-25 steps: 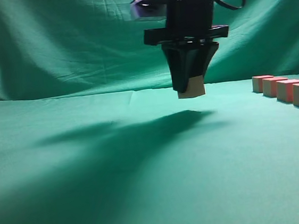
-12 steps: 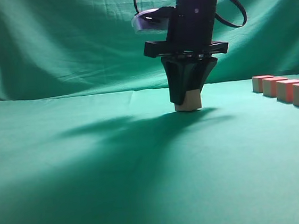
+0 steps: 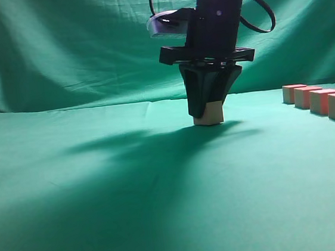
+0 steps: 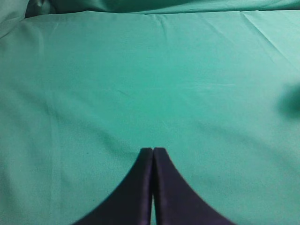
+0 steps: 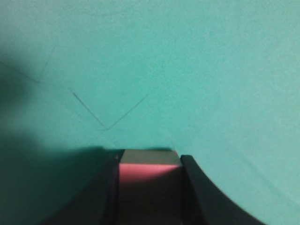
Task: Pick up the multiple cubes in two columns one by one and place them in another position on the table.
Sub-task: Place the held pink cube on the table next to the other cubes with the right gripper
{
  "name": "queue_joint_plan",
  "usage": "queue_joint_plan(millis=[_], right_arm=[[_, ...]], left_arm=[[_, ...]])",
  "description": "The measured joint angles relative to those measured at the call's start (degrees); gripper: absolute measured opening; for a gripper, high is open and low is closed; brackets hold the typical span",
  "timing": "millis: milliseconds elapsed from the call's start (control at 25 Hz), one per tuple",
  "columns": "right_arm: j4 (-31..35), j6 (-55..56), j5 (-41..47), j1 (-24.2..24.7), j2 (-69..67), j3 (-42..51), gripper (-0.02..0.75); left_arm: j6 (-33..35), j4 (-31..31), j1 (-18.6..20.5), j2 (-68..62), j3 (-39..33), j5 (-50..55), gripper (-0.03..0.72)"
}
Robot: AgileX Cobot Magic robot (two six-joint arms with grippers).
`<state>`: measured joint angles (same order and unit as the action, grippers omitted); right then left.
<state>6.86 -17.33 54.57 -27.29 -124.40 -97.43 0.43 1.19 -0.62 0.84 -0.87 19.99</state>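
One cube (image 3: 209, 113): clamped between right gripper (image 3: 208, 116) fingers, bottom face at or on the table (image 3: 102, 186) – contact looks made, near mid-table
Right gripper: jaws closed on the cube, pointing down; wrist view shows pink top (image 5: 149, 171) squeezed between both dark fingers (image 5: 197, 187)
Left gripper (image 4: 153, 151): fingers pressed together, nothing between them, over bare green cloth
Other cubes (image 3: 321, 101): row at far right edge of exterior view, touching or nearly so, well apart from the held one – 5 visible, one partly cut off
Backdrop (image 3: 75, 45): same green cloth, wrinkled
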Motion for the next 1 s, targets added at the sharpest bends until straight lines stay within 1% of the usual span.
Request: queue_joint_plan(millis=[640,680,720,760,800,1000], right_arm=[[0.0,0.2,0.0,0.0,-0.1,0.0,0.26],[0.1,0.3,0.1,0.0,-0.1,0.0,0.301],[0.1,0.5,0.3,0.0,-0.2,0.0,0.319],[0.1,0.5,0.4,0.0,-0.4,0.0,0.318],[0.1,0.5,0.6,0.0,-0.5,0.0,0.378],[0.1,0.5,1.0,0.0,-0.6,0.0,0.564]], left_arm=[[0.0,0.0,0.0,0.0,0.0,0.0,0.0],[0.0,0.0,0.0,0.0,0.0,0.0,0.0],[0.0,0.0,0.0,0.0,0.0,0.0,0.0],[0.0,0.0,0.0,0.0,0.0,0.0,0.0],[0.0,0.0,0.0,0.0,0.0,0.0,0.0],[0.0,0.0,0.0,0.0,0.0,0.0,0.0]])
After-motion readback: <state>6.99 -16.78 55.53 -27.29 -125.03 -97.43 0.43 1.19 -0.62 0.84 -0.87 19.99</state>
